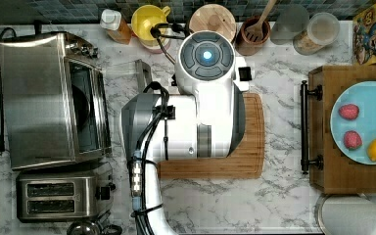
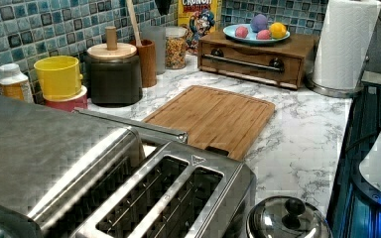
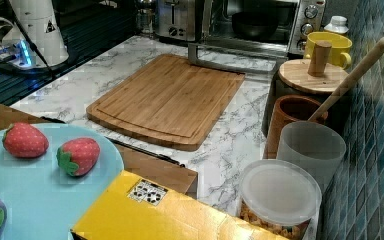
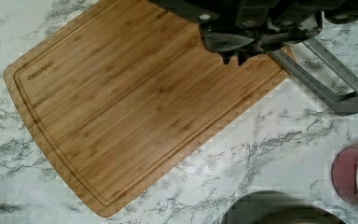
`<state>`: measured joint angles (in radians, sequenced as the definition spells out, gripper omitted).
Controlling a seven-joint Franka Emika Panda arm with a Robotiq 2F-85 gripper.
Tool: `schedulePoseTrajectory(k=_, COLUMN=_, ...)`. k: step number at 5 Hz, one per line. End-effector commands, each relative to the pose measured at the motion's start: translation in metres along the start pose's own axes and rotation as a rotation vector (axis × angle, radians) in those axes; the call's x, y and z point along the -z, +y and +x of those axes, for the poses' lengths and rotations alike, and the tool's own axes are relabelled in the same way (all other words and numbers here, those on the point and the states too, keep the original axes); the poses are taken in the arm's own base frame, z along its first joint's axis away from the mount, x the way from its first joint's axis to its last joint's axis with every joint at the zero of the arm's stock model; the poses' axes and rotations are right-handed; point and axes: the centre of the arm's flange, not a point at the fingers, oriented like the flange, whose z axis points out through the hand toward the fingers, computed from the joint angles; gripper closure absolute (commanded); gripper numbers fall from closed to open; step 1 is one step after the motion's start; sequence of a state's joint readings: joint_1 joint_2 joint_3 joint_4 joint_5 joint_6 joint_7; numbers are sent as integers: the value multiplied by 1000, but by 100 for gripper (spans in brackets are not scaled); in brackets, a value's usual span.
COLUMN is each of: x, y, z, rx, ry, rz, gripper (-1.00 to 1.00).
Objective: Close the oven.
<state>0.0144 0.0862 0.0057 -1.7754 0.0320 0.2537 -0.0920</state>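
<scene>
Steel oven (image 1: 49,98) sits open at the top view's left; our jaws, seemingly clenched, hang over the cutting board (image 4: 135,102), beside the door handle (image 4: 326,81).

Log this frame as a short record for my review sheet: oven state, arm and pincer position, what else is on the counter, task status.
oven: door down, open; dark pan inside, seen in the right view
door handle: metal bar, beside the cutting board's corner
pincer: above the cutting board, fingers close together, holding nothing
toaster: two-slot, next to the oven
blue plate: toy fruit on it, atop a wooden drawer box
task status: oven not yet closed
</scene>
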Motion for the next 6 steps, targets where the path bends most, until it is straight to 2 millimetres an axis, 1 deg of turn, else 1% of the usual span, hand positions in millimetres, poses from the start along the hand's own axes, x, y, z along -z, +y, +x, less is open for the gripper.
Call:
schedulePoseTrajectory(k=1, x=-13, y=1, z=-1, rx=92, ry=0, rz=75, gripper=100)
schedulePoseTrajectory(k=2, x=-41, y=9, z=6, rx=314, ry=-64, rz=221, gripper=100)
schedulePoseTrajectory(k=3, x=-79, y=18, z=18, rx=495, ry=-112, rz=397, gripper=100)
schedulePoseTrajectory(k=4, x=-117, y=17, z=38, rx=660, ry=-191, rz=506, gripper=100)
schedulePoseTrajectory(k=5, x=-148, y=5, z=45, rx=785, ry=-214, rz=588, gripper=100)
schedulePoseTrajectory(k=6, x=-181, y=-23, z=45, rx=892, ry=-235, rz=630, gripper=100)
